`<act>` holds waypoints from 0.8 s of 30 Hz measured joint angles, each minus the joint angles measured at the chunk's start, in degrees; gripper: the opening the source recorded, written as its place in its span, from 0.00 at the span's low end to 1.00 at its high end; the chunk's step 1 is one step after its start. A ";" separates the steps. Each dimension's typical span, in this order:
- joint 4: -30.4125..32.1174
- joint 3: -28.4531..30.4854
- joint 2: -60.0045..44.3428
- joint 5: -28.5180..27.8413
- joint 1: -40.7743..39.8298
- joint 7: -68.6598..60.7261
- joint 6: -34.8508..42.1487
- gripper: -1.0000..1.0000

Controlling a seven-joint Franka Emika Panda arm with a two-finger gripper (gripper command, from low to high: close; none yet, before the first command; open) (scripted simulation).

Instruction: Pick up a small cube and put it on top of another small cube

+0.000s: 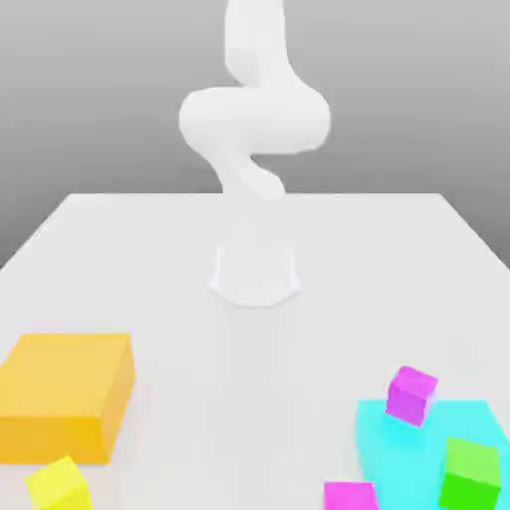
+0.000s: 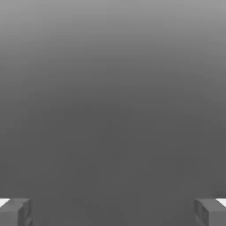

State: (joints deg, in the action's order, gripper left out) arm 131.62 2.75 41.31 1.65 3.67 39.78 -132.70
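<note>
One small magenta cube (image 1: 410, 393) sits tilted at the far corner of the cyan block (image 1: 408, 453), at the exterior view's right; whether it rests on the block or just behind it I cannot tell. The second small magenta cube (image 1: 351, 495) lies on the table at the front edge of that view, beside the cyan block. In the hand view my gripper (image 2: 113, 212) is open, its grey fingertips (image 2: 15, 212) far apart with nothing between them, facing a plain grey background. The white arm (image 1: 254, 120) rises from its base (image 1: 256, 271) at the table's middle.
A large orange block (image 1: 65, 393) stands at the exterior view's front left with a small yellow cube (image 1: 60, 485) in front of it. A small green cube (image 1: 470, 473) sits on the cyan block's near right part. The white table (image 1: 249, 339) stretches between the blocks.
</note>
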 joint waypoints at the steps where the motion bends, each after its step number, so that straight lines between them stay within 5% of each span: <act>1: -0.07 1.13 -1.95 0.80 1.49 -2.67 -0.39 0.50; 13: -0.90 11.30 -23.90 11.27 15.37 -33.51 -4.64 0.50; 24: -1.55 11.63 -43.39 18.36 19.94 -59.88 -8.88 0.50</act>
State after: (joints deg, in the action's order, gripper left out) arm 130.07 14.38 -2.09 20.01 23.61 -20.10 -141.58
